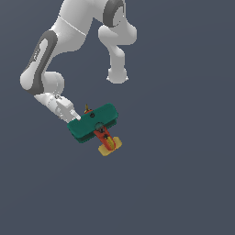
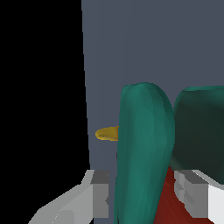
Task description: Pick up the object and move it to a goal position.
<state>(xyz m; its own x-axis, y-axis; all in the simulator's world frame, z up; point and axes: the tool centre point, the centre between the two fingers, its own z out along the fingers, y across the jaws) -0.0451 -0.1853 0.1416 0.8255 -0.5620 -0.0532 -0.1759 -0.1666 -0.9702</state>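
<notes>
In the exterior view, the white robot arm (image 1: 69,41) reached down from the top of the picture, bent back toward the exterior view's left, and ended in the gripper (image 1: 77,120) at the left end of the toy biplane (image 1: 94,124). The plane sat near the middle of the scene against the plain dark grey-blue ground (image 1: 183,183). Its broad teal-green wings (image 1: 92,120) ran across, the red-orange body (image 1: 102,134) pointed toward the near side, and the yellow tail (image 1: 110,146) lay nearest the camera. The small brownish propeller nose (image 1: 86,109) showed just beyond the wings on the far side. Whether the plane rested on the ground or hung above it could not be told.

In the wrist view, the two grey fingers (image 2: 99,194) stood on either side of a teal wing edge (image 2: 142,153), with the red body low between them. The fingers stood open around the wing, not pinching it. A yellow-brown tip (image 2: 107,133) stuck out beside the wing.
</notes>
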